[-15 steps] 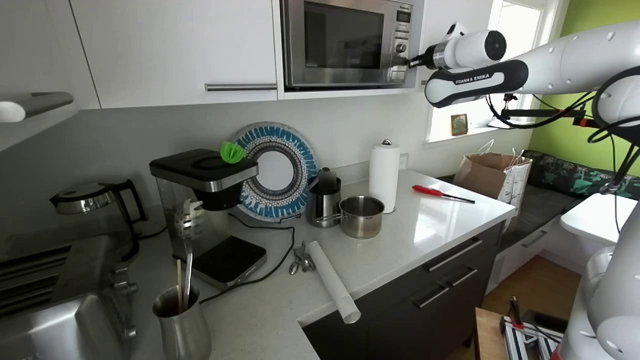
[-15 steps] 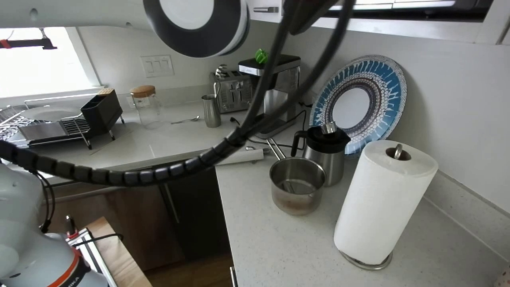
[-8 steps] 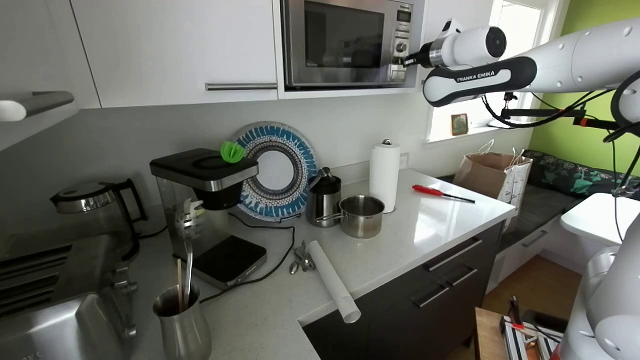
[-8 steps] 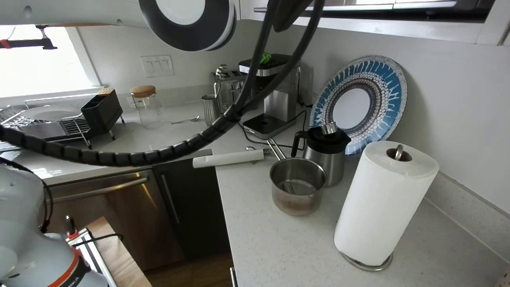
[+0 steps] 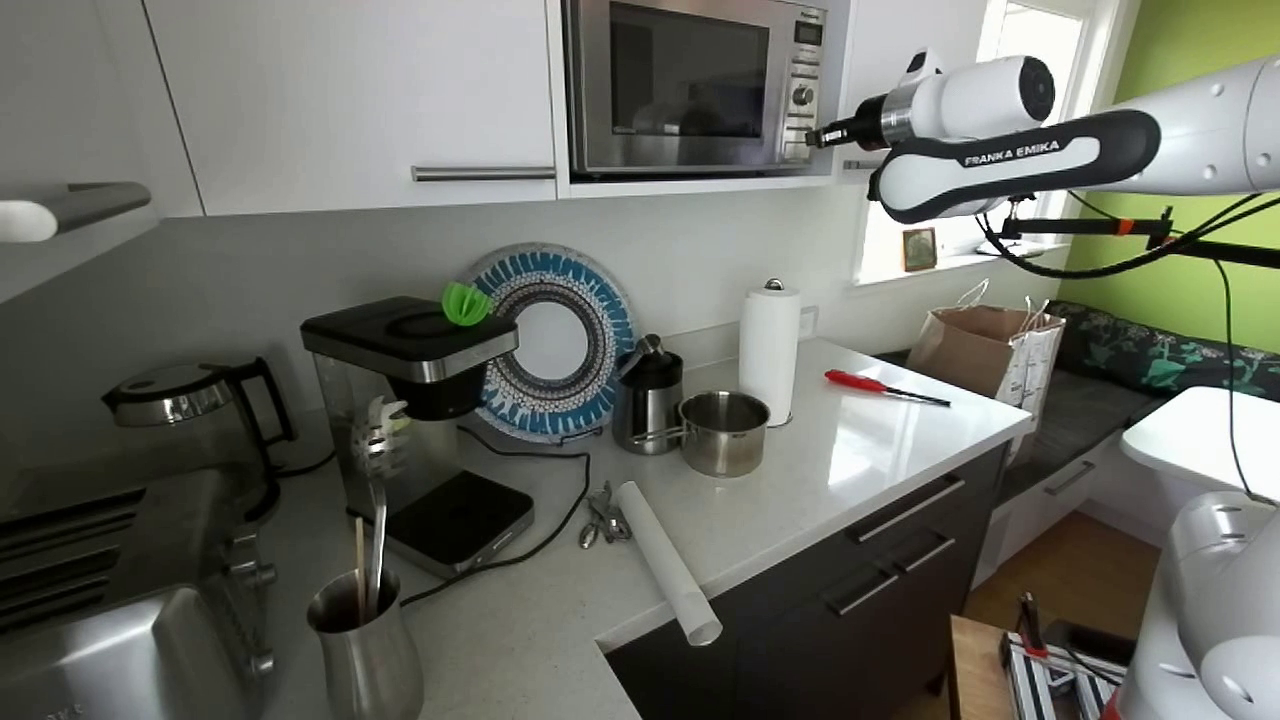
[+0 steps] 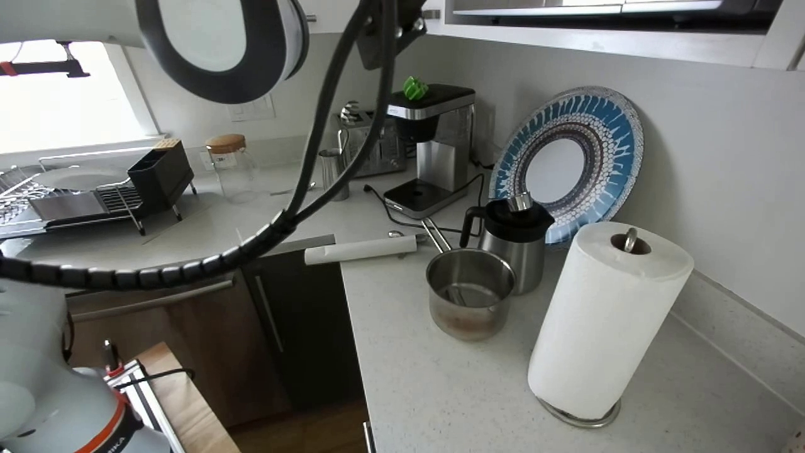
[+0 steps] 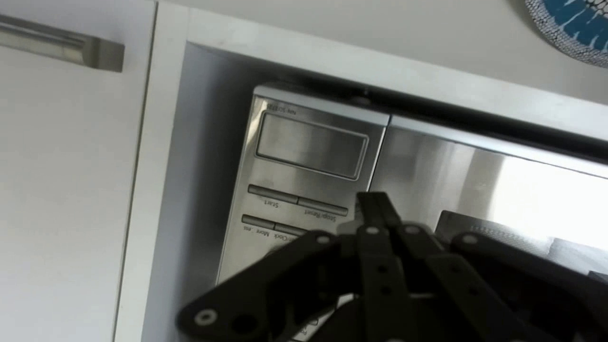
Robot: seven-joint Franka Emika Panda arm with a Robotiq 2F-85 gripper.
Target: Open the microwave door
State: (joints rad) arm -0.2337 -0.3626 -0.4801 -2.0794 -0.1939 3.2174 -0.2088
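We are holding the black two-finger gripper [image 7: 374,197] with its fingers together, empty, just before the silver stainless-steel built-in microwave [image 5: 697,85]. The wide, silver-framed, dark-windowed microwave door [image 7: 479,190] is sitting flush beside the fingertips, so none of the opening is done. We are guessing the flat rectangular button [image 7: 311,145] just off the fingertips, on the narrow silver control strip [image 7: 304,180], is the release; pressing it and letting the door swing are what remain. Contact we cannot confirm. Our fingers are overlapping the door's edge in the wrist view and could be blocking its swing. A white cabinet door [image 7: 66,199] is hanging beside the tool; well below it, a white paper-towel roll [image 5: 768,355] and a round steel saucepan [image 5: 724,450] are standing.
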